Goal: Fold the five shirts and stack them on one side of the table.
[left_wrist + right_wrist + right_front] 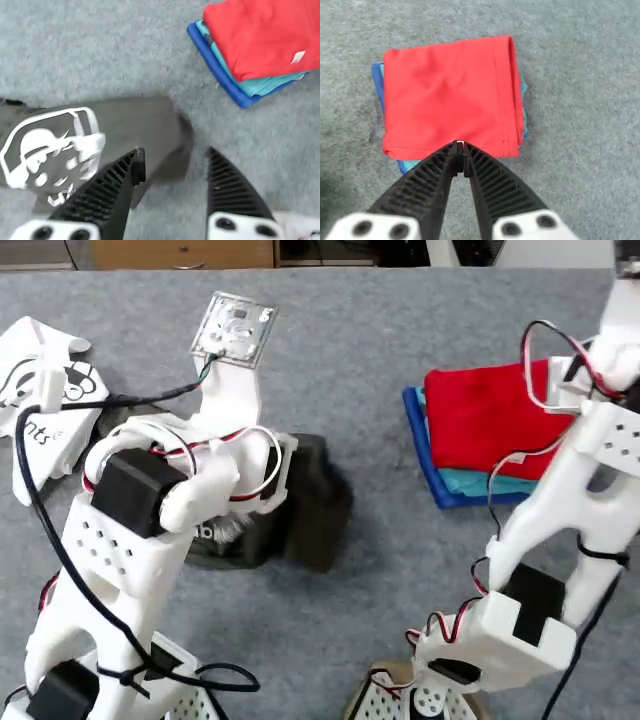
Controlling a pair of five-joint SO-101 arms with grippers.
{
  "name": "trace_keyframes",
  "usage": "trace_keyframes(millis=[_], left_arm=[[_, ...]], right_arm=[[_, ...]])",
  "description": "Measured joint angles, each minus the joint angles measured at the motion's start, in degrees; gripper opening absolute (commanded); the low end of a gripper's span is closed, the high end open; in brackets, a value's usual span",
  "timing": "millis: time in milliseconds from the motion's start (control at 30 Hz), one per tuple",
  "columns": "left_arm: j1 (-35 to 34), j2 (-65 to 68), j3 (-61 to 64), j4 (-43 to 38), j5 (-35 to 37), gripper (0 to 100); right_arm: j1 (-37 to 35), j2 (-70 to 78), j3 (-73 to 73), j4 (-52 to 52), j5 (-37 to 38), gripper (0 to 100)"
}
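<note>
On the grey table [360,360] three folded shirts lie stacked toward the right side as the high view shows it: the red shirt [450,95] on top, the teal shirt [260,86] under it, and the blue shirt [220,75] at the bottom; the teal and blue edges peek out along two sides of the red one. The right hand [460,146] hangs over this stack with its fingers pressed together, the tips above the near edge of the red shirt - whether they touch the cloth cannot be told. Near the middle of the table, well apart from the stack, lies the dark shirt [140,125], bunched into a rough, thick fold with its white graphic [50,150] facing up; in the high view the left arm covers much of it. The left hand [175,152] is half open above one end of the dark shirt (the end nearer the stack), one finger over the cloth and the other over bare table just beside it; it pinches nothing. A white shirt [50,390] with dark print lies crumpled and unfolded at the far left of the table - right up against the dark shirt, with a black cable running across its edge.
</note>
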Motion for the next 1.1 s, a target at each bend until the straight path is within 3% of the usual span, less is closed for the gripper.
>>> trace_keyframes(millis=[100,200,333,400,533,667,900,1100], left_arm=[[-5.8,0.0,1.8,-0.7,0.2,22],[-20.0,0.0,5.5,-6.9,0.2,21],[-43.5,3.2,16.8,-25.7,0.2,21],[-52.0,6.7,24.6,-38.2,-0.5,21],[-56.8,16.0,37.5,-61.2,-5.5,19],[-60.0,27.2,39.6,-74.2,-6.2,13],[-65.5,48.0,28.1,-77.6,-6.2,2],[-71.0,52.7,11.2,-61.8,-6.2,2]], right_arm=[[-2.4,0.0,0.0,0.0,0.0,0.9],[-4.0,0.0,0.0,0.0,0.0,0.9],[-6.3,0.0,2.7,0.0,0.0,1.0],[-8.2,0.0,4.8,0.0,-1.1,1.1],[-15.1,0.0,9.4,0.0,-3.7,1.2],[-24.4,0.0,12.5,-1.1,-4.1,1.2],[-34.6,0.0,14.2,-4.7,-4.1,1.2],[-35.7,0.0,14.8,-5.8,-4.1,1.2]])
